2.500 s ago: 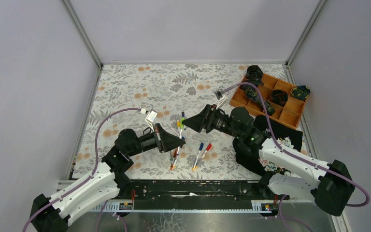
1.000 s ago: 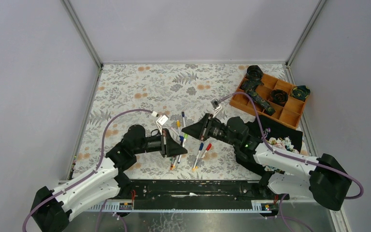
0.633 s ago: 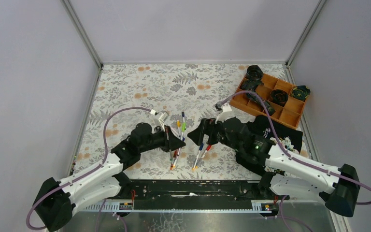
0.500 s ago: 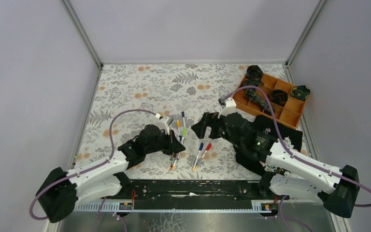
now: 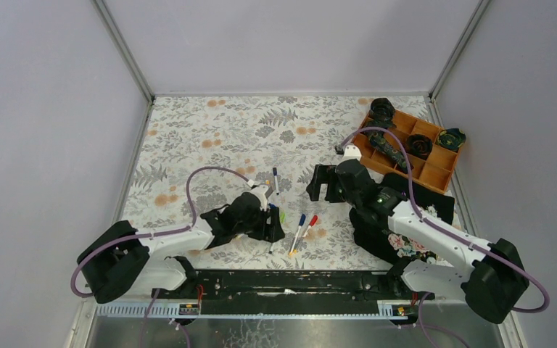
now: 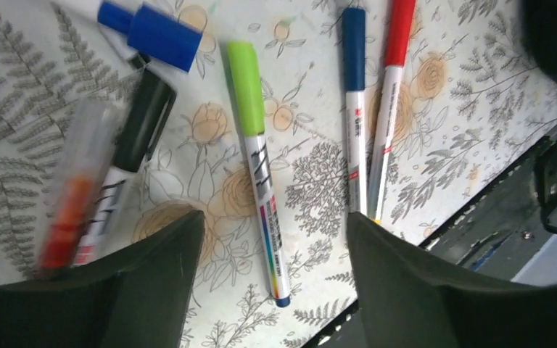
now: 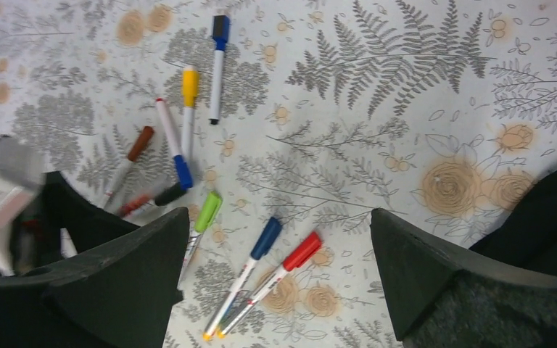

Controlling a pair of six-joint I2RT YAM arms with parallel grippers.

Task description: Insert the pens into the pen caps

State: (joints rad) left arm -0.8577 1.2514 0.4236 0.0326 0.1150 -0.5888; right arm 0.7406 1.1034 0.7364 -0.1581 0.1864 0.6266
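Note:
The pens lie on the floral table with their pen caps on. In the left wrist view a green-capped pen [image 6: 257, 145] lies between the fingers of my open left gripper [image 6: 275, 283], untouched. To its right lie a blue-capped pen [image 6: 354, 109] and a red-capped pen [image 6: 388, 109]. A black-capped pen [image 6: 141, 130] and a blurred orange one [image 6: 72, 196] lie to its left. From above, my left gripper [image 5: 272, 223] hangs low over this cluster. My right gripper [image 5: 319, 183] is open and empty, higher up and apart. The right wrist view shows the blue-capped pen [image 7: 257, 254], the red-capped pen [image 7: 290, 264] and a yellow-capped pen [image 7: 188, 94].
An orange wooden tray [image 5: 435, 181] with black items stands at the back right. A black floral cloth [image 5: 413, 217] lies under the right arm. The black rail [image 5: 290, 283] at the near edge runs close in front of the left gripper.
Both grippers have opened. The green-capped pen was let go and now lies on the table. My left gripper dropped low over the pens, and the right one drew back to the right.

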